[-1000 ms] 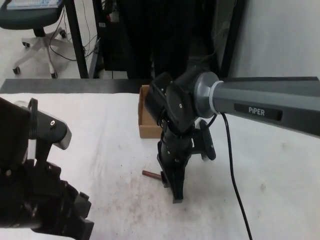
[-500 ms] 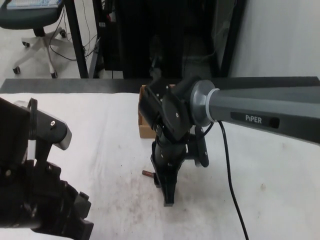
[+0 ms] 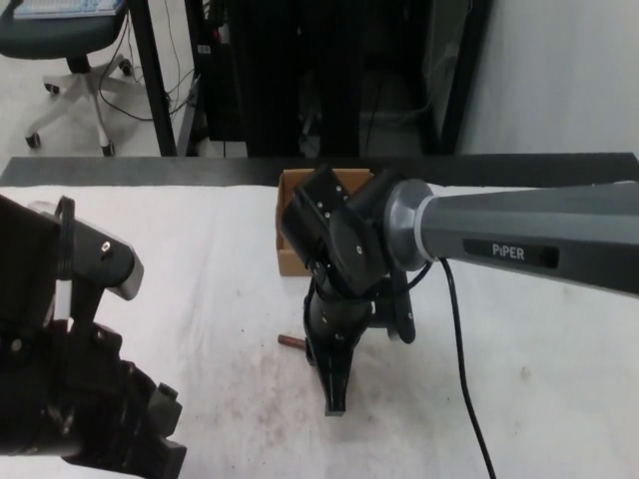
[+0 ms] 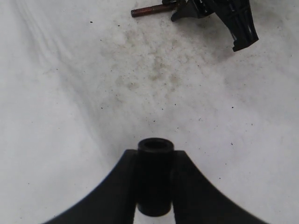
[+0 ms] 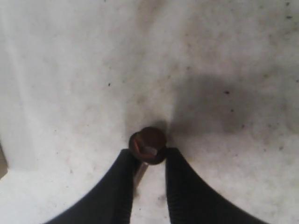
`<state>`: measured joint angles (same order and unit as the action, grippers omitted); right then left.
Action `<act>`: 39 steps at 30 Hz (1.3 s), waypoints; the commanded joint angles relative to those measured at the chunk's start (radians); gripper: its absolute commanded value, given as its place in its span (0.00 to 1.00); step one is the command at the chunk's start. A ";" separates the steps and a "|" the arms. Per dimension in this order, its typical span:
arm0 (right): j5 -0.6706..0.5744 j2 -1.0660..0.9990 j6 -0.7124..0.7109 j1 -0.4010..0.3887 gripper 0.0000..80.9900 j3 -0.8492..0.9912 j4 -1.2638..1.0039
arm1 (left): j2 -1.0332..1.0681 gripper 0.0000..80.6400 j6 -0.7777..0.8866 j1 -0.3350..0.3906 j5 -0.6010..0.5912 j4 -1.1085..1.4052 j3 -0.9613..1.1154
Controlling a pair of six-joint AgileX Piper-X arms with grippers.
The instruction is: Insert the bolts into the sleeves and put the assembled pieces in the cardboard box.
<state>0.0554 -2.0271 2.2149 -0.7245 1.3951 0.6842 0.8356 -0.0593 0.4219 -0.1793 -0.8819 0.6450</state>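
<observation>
My left gripper [image 4: 155, 156] is shut on a short black sleeve [image 4: 155, 179], held with its open bore facing out past the fingertips, above the white bench cloth. Farther off in the left wrist view lies a rusty brown bolt [image 4: 149, 10] at my right gripper [image 4: 205, 9]. In the right wrist view my right gripper [image 5: 148, 156] is closed around the bolt, whose round head [image 5: 147, 144] sticks out past the fingertips, low over the cloth. In the high view the bolt [image 3: 291, 341] pokes out to the left of the right gripper [image 3: 327, 367]. The cardboard box [image 3: 293, 261] stands just behind that arm.
The left arm's dark body [image 3: 80, 399] takes up the near left corner of the high view. A black cable [image 3: 464, 359] trails from the right arm across the stained cloth [image 3: 200, 299]. Behind the bench are desk legs and an office chair [image 3: 70, 60].
The right arm has shifted left and turned its wrist, and the bolt has moved a little left with it. The left arm has kept still.
</observation>
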 commanded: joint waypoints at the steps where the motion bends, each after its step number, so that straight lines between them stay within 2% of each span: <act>1: 0.013 0.007 0.000 -0.001 0.01 -0.018 -0.038 | -0.006 0.00 -0.001 -0.003 0.007 0.004 0.005; 3: -0.008 0.007 -0.111 0.006 0.01 -0.018 -0.035 | -0.006 0.00 -0.001 -0.003 0.014 0.004 0.005; 6: -0.009 0.007 -0.402 0.026 0.01 -0.018 -0.033 | -0.006 0.00 -0.001 -0.003 0.014 0.004 0.005; 13: -0.128 0.007 -1.303 0.113 0.01 -0.016 0.065 | -0.006 0.00 -0.001 -0.003 0.014 0.004 0.005; 15: -0.144 0.007 -1.501 0.132 0.01 -0.013 0.155 | -0.006 0.00 -0.001 -0.003 0.014 0.004 0.005; 18: -0.082 0.009 -1.759 0.152 0.01 -0.012 0.334 | -0.006 0.00 -0.001 -0.003 0.014 0.004 0.005; 21: 0.083 0.009 -1.951 0.157 0.01 -0.012 0.442 | -0.006 0.00 -0.001 -0.003 0.014 0.004 0.005; 23: 0.139 0.009 -2.012 0.157 0.01 -0.012 0.467 | -0.006 0.00 -0.001 -0.003 0.014 0.004 0.005; 25: 0.135 0.014 -1.995 0.157 0.01 -0.012 0.468 | -0.006 0.00 0.000 -0.003 0.014 0.004 0.005; 34: -0.198 0.119 -1.718 0.159 0.01 -0.012 0.315 | -0.006 0.00 0.019 -0.003 0.001 0.004 0.005; 39: -0.299 0.187 -1.473 0.159 0.01 -0.012 0.128 | -0.006 0.00 0.015 -0.003 0.001 0.004 0.007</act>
<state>-0.1748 -1.8938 0.5878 -0.5690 1.3788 0.9360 0.8356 -0.0453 0.4219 -0.1747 -0.8830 0.6450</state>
